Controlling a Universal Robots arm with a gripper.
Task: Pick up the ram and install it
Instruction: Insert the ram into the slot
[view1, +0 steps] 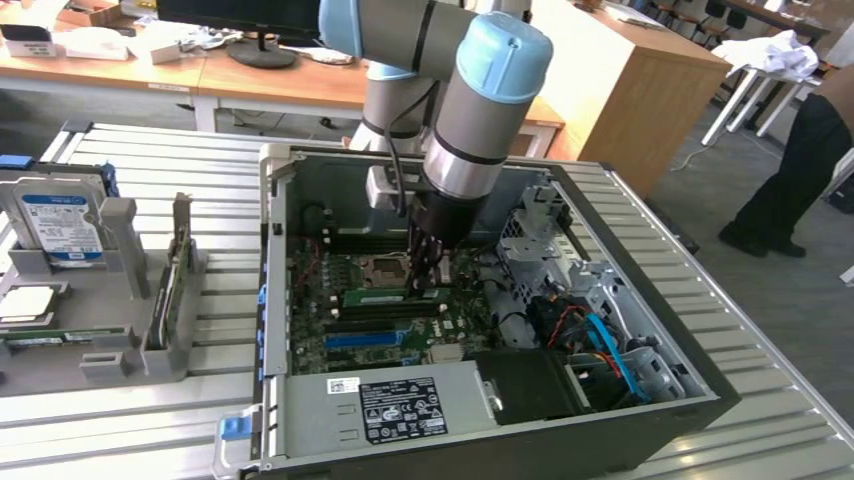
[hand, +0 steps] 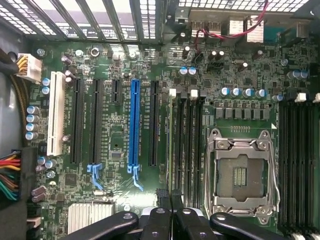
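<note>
Arm (view1: 467, 110) reaches straight down into the open case (view1: 641, 420), claw (view1: 430, 282) closed on the ram (view1: 380, 295).
The case walls stand clear of the wrist all round (the drive cage (view1: 547, 235) is nearest, on the exterior view's right). The ram stands on edge along a slot beside the CPU socket (hand: 240, 175), pinched between the fingertips (hand: 162, 220) near one end. Whether it is seated, I cannot tell.

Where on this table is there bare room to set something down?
Bare slats of the table lie in front of the grey holder and beyond it, beside the computer case. Inside the case is crowded: the gripper hangs over the motherboard.
</note>
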